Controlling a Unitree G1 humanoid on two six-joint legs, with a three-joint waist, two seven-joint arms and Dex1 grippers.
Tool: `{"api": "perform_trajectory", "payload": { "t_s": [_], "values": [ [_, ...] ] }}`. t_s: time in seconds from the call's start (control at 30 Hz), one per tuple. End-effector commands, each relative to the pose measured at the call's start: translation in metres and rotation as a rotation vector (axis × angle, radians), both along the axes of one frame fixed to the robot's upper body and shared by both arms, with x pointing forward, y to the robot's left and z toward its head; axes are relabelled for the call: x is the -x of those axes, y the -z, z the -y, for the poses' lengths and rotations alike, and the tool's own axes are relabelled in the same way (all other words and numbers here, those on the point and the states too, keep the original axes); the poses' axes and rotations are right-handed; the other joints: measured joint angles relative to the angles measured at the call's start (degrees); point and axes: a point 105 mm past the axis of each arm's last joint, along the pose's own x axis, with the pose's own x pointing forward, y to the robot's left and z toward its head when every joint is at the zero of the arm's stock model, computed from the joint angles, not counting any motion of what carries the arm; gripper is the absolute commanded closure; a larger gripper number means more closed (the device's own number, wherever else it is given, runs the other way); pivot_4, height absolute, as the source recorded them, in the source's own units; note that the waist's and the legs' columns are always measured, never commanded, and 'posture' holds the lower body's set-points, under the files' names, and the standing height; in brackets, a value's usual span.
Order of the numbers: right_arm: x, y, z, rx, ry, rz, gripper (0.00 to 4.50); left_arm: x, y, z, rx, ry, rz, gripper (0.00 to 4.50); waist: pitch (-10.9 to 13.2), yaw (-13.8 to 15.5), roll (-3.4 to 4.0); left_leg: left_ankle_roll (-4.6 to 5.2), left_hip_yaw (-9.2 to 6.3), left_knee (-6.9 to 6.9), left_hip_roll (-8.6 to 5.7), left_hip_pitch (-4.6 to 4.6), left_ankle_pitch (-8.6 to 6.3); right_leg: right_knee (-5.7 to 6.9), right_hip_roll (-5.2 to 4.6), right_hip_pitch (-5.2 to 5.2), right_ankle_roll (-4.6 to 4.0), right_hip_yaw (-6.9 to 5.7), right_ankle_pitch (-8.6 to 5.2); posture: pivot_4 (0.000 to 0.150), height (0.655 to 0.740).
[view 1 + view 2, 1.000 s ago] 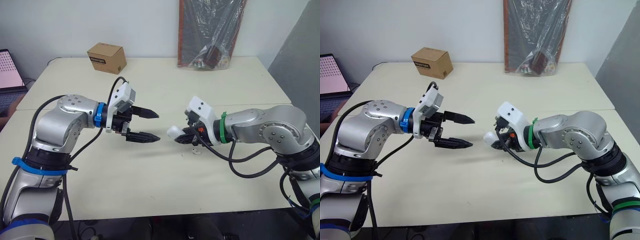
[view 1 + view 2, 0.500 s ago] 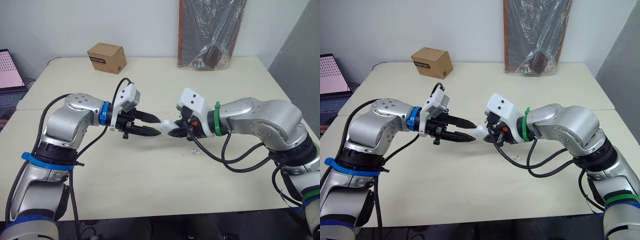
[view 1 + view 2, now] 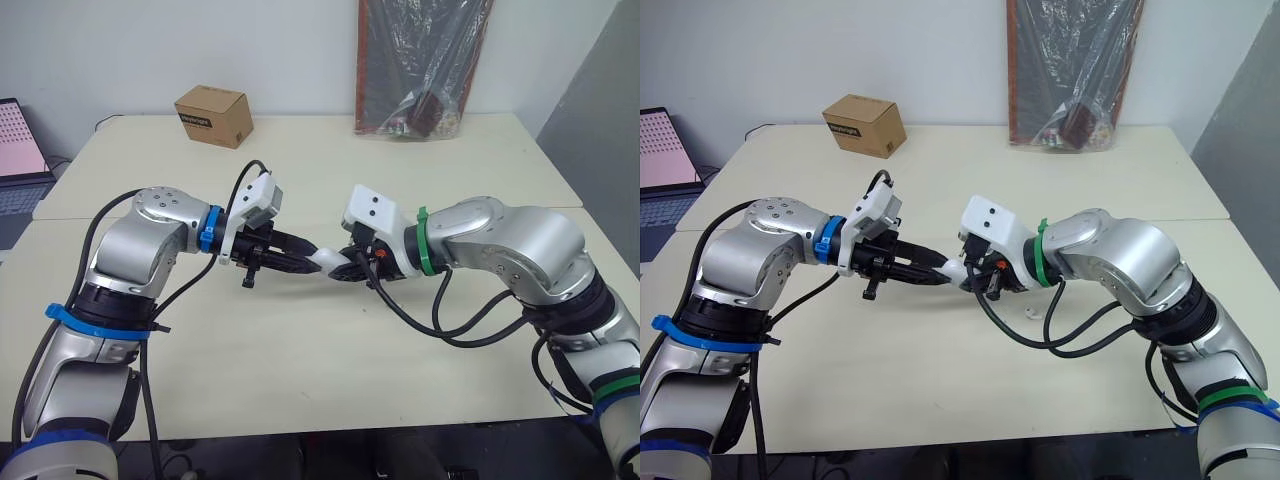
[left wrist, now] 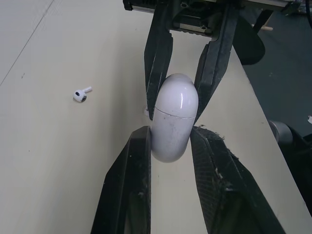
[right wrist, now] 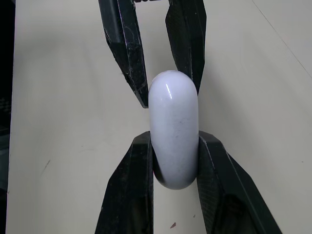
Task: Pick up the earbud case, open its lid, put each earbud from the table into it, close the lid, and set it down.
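Note:
The white earbud case, lid closed, hangs above the middle of the table, pinched from both ends. My left gripper comes in from the left, and its fingers press against the case's near end. From the right, my right gripper is shut on the other end, with its fingers on both sides of the case. One white earbud lies on the table just below the right wrist, and it shows again as the earbud on the tabletop beside the case.
A brown cardboard box stands at the back left of the beige table. A dark plastic bag leans on the wall at the back centre. A laptop sits past the table's left edge.
The two grippers have come together: the right one carried the case leftward, and the left one moved right and narrowed from wide open onto the case's end.

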Motion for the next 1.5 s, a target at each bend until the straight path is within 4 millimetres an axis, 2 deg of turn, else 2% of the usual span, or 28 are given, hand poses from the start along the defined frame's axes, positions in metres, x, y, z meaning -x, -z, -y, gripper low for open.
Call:
{"api": "perform_trajectory", "payload": {
  "t_s": [0.03,0.23,0.3,0.43,0.77,0.87,1.0,1.5],
  "values": [
    [0.004,-0.020,-0.010,-0.043,-0.044,0.068,3.72,0.001,-0.009,0.007,0.008,0.028,0.044,3.65,0.0,0.0,0.00,0.00,0.00,0.00,0.00,0.00,0.00,0.00,0.00,0.00,0.00,0.00,0.00,0.150,0.7400],
    [0.005,-0.023,-0.014,-0.050,-0.058,0.077,3.72,0.000,-0.008,0.008,0.003,0.035,0.029,3.65,0.0,0.0,0.00,0.00,0.00,0.01,0.00,0.00,0.00,0.03,0.00,0.00,-0.04,0.00,0.02,0.150,0.7400],
    [0.004,-0.023,-0.015,-0.049,-0.061,0.079,3.72,-0.001,-0.008,0.007,0.003,0.033,0.033,2.92,0.0,0.0,0.00,0.00,0.00,0.02,0.00,0.00,0.00,0.03,0.00,0.00,-0.03,0.00,0.02,0.150,0.7400],
    [0.005,-0.022,-0.015,-0.042,-0.067,0.081,3.72,-0.005,-0.010,0.007,0.005,0.019,0.064,1.80,0.0,0.0,0.00,0.00,-0.02,0.02,0.00,0.00,0.00,0.04,0.00,0.00,-0.06,-0.02,0.04,0.150,0.7400],
    [0.003,-0.022,-0.015,-0.035,-0.068,0.087,3.72,-0.002,-0.008,0.005,-0.009,0.032,0.056,1.80,0.0,0.0,0.00,0.00,-0.02,0.02,0.00,0.01,0.00,0.05,-0.01,0.00,-0.07,-0.02,0.04,0.150,0.7400],
    [0.002,-0.022,-0.014,-0.032,-0.063,0.088,3.72,-0.001,-0.007,0.004,-0.011,0.038,0.048,2.47,0.0,0.0,0.00,0.00,-0.02,0.02,-0.01,0.01,0.00,0.05,-0.01,0.00,-0.07,-0.02,0.04,0.150,0.7400],
    [0.002,-0.021,-0.013,-0.029,-0.063,0.088,3.72,0.000,-0.007,0.004,-0.017,0.044,0.051,3.62,0.0,0.0,0.00,0.00,-0.02,0.02,-0.01,0.01,0.00,0.05,0.00,0.00,-0.08,-0.02,0.05,0.150,0.7400],
    [0.002,-0.033,-0.023,-0.055,-0.086,0.105,3.72,-0.005,-0.007,0.006,-0.024,0.038,0.067,3.64,0.0,-0.1,0.00,0.00,-0.02,0.03,-0.01,0.01,0.00,0.06,-0.01,0.00,-0.08,-0.02,0.05,0.150,0.7400]
  ]
}}
